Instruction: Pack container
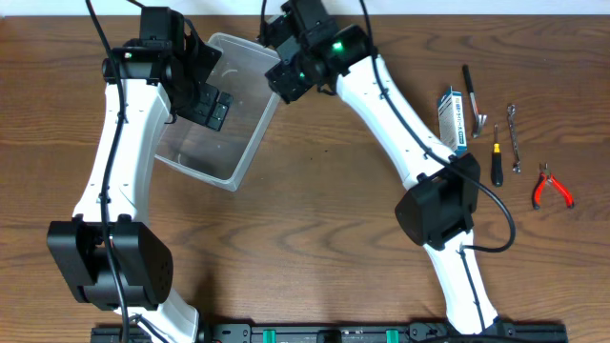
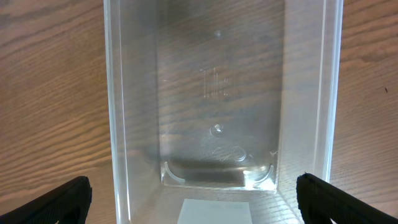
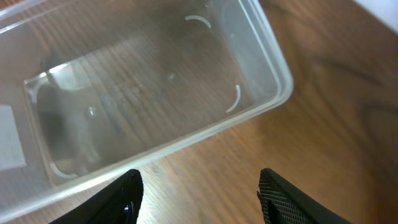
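The left gripper (image 2: 193, 196) has its jaws spread wide over the open container (image 2: 217, 93), holding nothing; only the fingertips show, cut off at the frame corners. The right gripper (image 3: 199, 193) has its jaws apart above bare table (image 3: 336, 137), with the container's rim at its 12 o'clock. Overhead, the left arm reaches toward 12 o'clock and the right toward 11 o'clock, partly hiding the container's far end.

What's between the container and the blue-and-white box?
Overhead view: bare tabletop between container and blue-and-white box, crossed only by the right arm passing above it.
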